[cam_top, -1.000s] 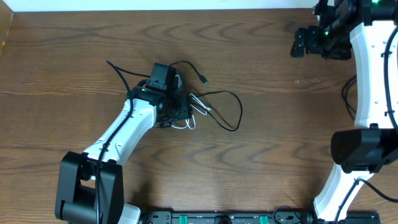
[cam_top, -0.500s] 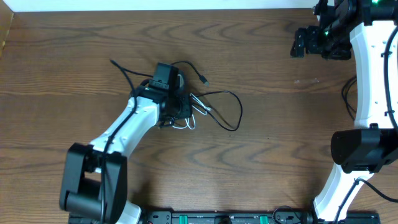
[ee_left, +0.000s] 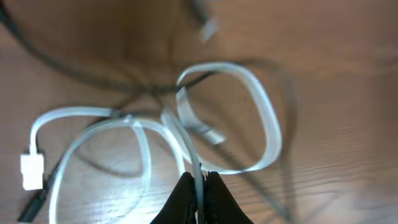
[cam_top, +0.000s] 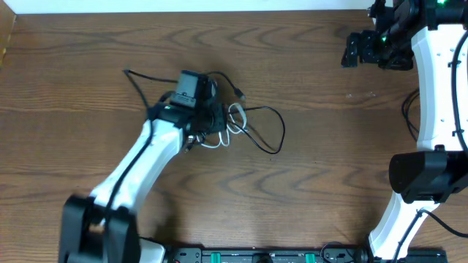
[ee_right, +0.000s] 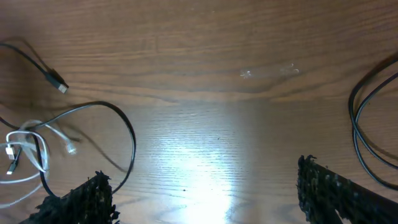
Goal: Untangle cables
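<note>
The cables lie tangled left of the table's middle. A white cable (cam_top: 234, 120) loops under my left gripper (cam_top: 210, 120), which is shut on one strand of it; in the left wrist view that strand (ee_left: 198, 171) runs between the closed tips of the left gripper (ee_left: 200, 186), with white loops (ee_left: 268, 121) and a white plug (ee_left: 31, 169) beyond. A black cable (cam_top: 276, 130) curves out to the right, and its plug end (cam_top: 240, 93) lies behind the tangle. My right gripper (cam_top: 351, 51) hovers open at the far right, away from the cables, with its fingers (ee_right: 81, 199) wide apart over bare wood.
A looped black cable lies on the table at the right edge of the right wrist view. The right arm's base (cam_top: 420, 175) stands at the right, and a black equipment rail (cam_top: 256, 256) runs along the front edge. The table's far edge (cam_top: 183, 14) meets a white wall.
My left gripper has closed on the white cable and shifted slightly toward the back, pulling the white loops with it. The right arm has not moved.
</note>
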You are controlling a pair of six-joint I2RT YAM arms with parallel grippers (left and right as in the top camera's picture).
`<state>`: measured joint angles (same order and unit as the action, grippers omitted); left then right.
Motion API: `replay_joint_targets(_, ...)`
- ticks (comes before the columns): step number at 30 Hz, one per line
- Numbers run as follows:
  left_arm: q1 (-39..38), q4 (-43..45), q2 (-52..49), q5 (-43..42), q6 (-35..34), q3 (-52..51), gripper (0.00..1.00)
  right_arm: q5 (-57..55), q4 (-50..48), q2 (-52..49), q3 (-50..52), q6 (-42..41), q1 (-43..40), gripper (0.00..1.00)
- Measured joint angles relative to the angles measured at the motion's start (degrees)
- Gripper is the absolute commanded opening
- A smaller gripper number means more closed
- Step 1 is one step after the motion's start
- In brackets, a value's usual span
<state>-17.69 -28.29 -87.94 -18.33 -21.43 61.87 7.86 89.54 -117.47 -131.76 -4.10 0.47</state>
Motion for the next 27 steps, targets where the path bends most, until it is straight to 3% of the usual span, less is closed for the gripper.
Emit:
replay_joint_targets(11,0.00,6.32,20.41,-0.02,-2.21,2.21,0.08,0.72,-0.96,0.00,0.02,-0.02,3.23,0.91)
replay_joint_targets(27,0.00,24.72,30.36,1.68,-4.94,2.25,0.08,2.89,-2.03,-1.29,0.11,-0.02,10.64,0.91)
